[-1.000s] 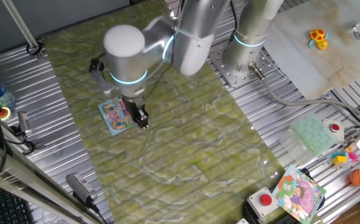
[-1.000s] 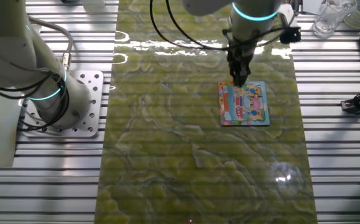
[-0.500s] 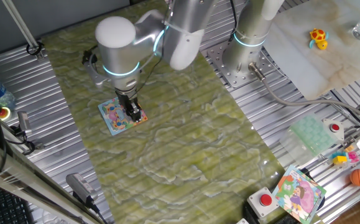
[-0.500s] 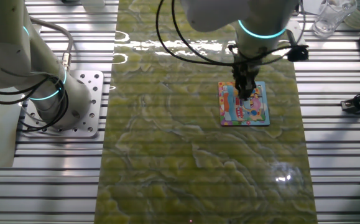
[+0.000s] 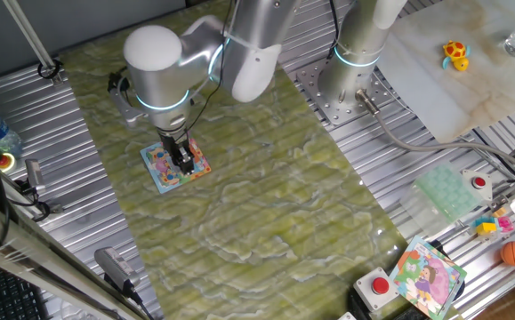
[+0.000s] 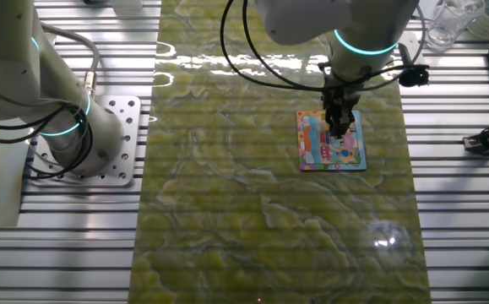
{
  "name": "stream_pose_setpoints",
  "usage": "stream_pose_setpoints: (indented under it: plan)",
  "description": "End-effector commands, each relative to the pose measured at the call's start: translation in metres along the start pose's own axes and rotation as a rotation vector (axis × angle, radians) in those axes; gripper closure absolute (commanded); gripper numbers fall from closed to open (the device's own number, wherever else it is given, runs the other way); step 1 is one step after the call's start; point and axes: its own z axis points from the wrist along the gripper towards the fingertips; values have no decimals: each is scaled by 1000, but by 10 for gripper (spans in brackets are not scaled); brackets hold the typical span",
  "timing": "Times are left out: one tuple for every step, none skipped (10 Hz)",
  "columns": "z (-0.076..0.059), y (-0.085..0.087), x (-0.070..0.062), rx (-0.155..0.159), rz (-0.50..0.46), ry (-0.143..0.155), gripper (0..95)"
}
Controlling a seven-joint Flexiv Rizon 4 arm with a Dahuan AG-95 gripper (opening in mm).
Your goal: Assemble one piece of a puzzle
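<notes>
The arm (image 5: pixel 239 49) is reaching out, its wrist bending straight down. The gripper (image 5: pixel 183 164) is pointing downward, its 2 fingers (image 6: pixel 339 127) hard to make out (any gap between them can't be judged).

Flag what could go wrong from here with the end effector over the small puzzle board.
1. The end effector hides its tip and the piece in both views, so alignment cannot be checked; a misaligned press may leave the piece unseated.
2. The puzzle lies loose on the green mat; a sideways push could slide or turn it.
3. Whether the fingers are shut is unclear; lifting away could pull the piece back out.
</notes>
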Motion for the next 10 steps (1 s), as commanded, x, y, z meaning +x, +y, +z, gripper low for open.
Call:
stream_pose_setpoints:
  plan:
    - [0,1,0,-12,-18,1,570]
    - [0,1,0,-13,-22,12,570]
    - [0,1,0,-4,-8,14,570]
    - [0,1,0,-3,18,14,570]
    - [0,1,0,-4,28,15,570]
    - [0,1,0,-1,45,16,570]
    - [0,1,0,4,50,14,570]
    - [3,-1,1,5,48,0,570]
    - [8,-7,0,6,50,-13,570]
    - [10,-10,-1,5,53,-19,570]
